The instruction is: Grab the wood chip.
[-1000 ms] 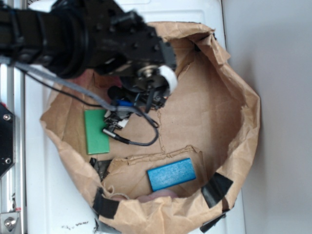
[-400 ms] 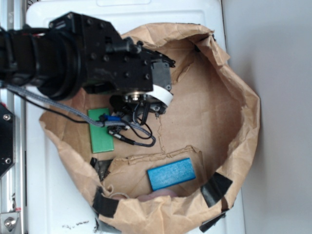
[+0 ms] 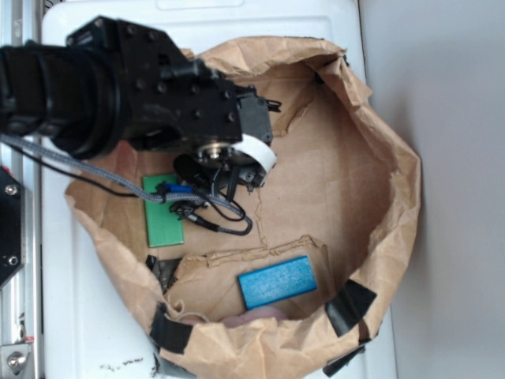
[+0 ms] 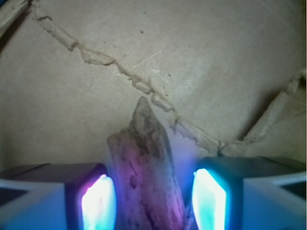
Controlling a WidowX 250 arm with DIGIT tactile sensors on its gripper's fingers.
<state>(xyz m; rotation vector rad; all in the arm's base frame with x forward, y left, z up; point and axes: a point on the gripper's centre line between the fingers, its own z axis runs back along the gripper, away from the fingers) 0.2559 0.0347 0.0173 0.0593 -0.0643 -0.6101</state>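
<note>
The wood chip is a rough, brownish, pointed sliver lying on brown paper in the wrist view. Its tip points away from me. My gripper stands open and straddles the chip's near half. The left glowing pad sits almost against it, and a narrow gap shows at the right pad. In the exterior view the gripper is low inside the paper bag, and the arm hides the chip there.
A green block lies just left of the gripper, partly under its cable. A blue block rests near the bag's front. The bag's crumpled walls rise all around, with black tape at the front rim.
The arm has shifted left and settled lower into the bag over the last second. It now covers more of the green block's top.
</note>
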